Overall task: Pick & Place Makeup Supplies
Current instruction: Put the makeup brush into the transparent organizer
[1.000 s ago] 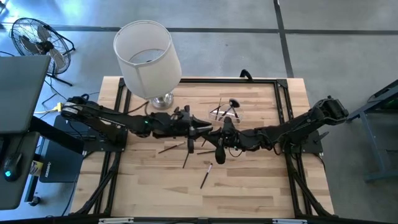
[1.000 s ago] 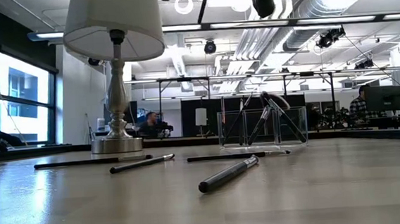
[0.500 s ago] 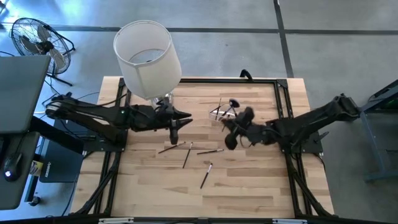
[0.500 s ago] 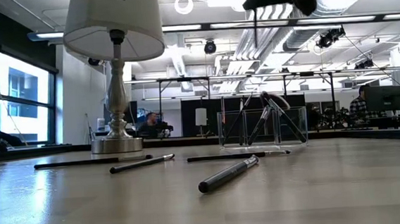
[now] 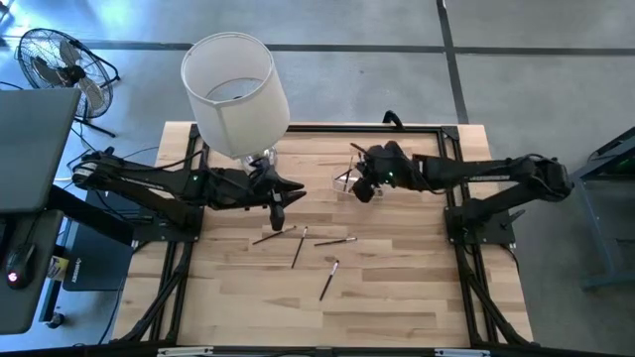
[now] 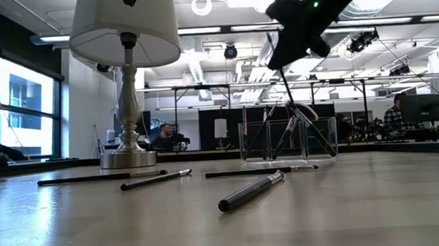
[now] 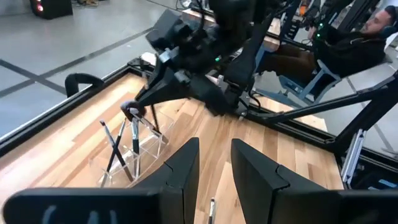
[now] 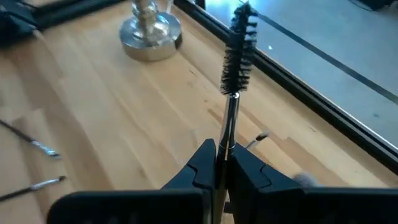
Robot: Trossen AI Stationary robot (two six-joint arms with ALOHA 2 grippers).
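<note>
My right gripper (image 5: 362, 188) is over the clear holder (image 5: 347, 178) at the table's far middle, shut on a thin bristle brush (image 8: 239, 50) with a metal shaft. The holder (image 6: 288, 140) has several brushes leaning in it. Several makeup supplies lie flat on the wood at mid-table: two brushes (image 5: 273, 236) (image 5: 335, 240), a pencil (image 5: 300, 248), and a brush (image 5: 327, 280) nearer the front. My left gripper (image 5: 278, 198) hangs open with nothing in it beside the lamp base (image 5: 260, 159). My right gripper pinches the brush's metal shaft (image 8: 225, 140) between its two fingers, below the bristle head. The fingers slant down from the table's right, and the shaft stands crosswise to them. The brush is lifted clear, its thin shaft (image 6: 285, 87) pointing down toward the holder.
A lamp with a wide white shade (image 5: 236, 89) stands at the far left of the table and overhangs it. A black frame rail (image 5: 397, 129) runs along the far edge. People sit at desks in the room beyond.
My right gripper has swung from mid-table toward the far edge, carrying the brush over the clear holder, and has tipped. My left gripper has drawn back from mid-table toward the left, next to the lamp base, then kept still.
</note>
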